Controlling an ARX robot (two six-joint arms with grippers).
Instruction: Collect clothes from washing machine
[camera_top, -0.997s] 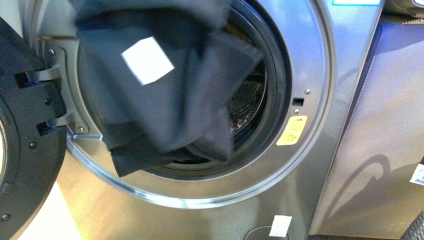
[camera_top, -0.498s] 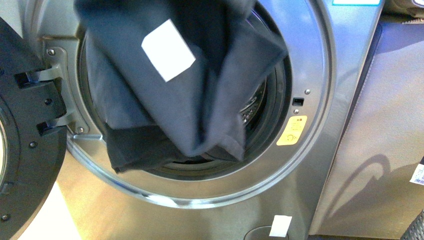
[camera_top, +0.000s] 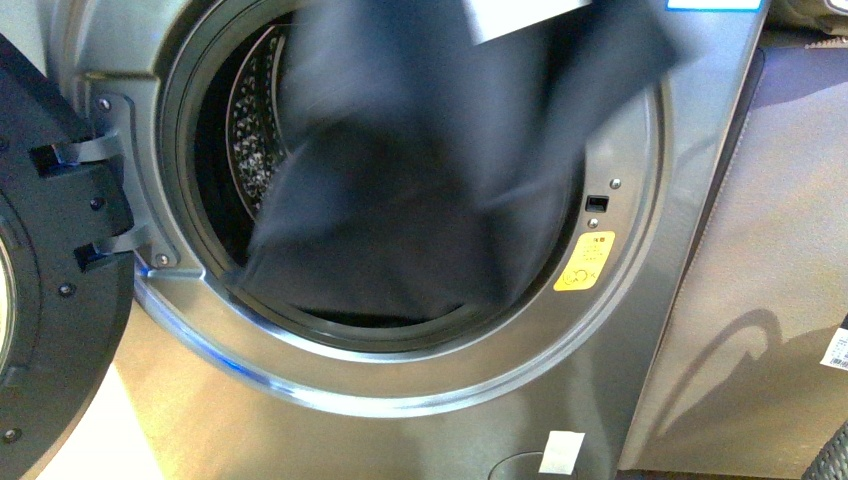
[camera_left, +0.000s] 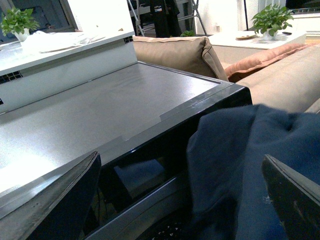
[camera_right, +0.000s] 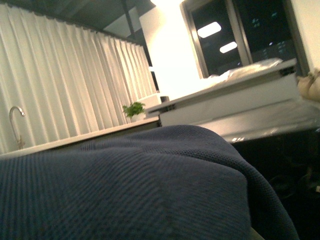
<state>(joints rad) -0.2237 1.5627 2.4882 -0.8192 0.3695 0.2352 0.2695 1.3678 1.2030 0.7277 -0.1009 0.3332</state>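
Dark navy clothes (camera_top: 420, 180) hang blurred in front of the washing machine (camera_top: 640, 330) porthole, their white label (camera_top: 520, 15) at the top edge. The perforated drum (camera_top: 250, 110) shows on the porthole's left side. Neither gripper appears in the front view. In the left wrist view my left gripper (camera_left: 181, 165) is open above the machine's front edge, and the clothes (camera_left: 250, 165) hang beyond and between its fingers (camera_left: 55, 200). In the right wrist view the clothes (camera_right: 130, 185) fill the lower frame and cover my right gripper, which is shut on them.
The black-rimmed door (camera_top: 50, 280) stands open at the left. A yellow sticker (camera_top: 585, 262) sits right of the porthole. A grey-tan sofa (camera_top: 760, 250) adjoins the machine's right side. The machine's flat top (camera_left: 100, 110) and more of the sofa (camera_left: 180, 50) lie behind it.
The clothes have swung up and to the right. The label rose to the top edge, and the drum's left side is now uncovered.
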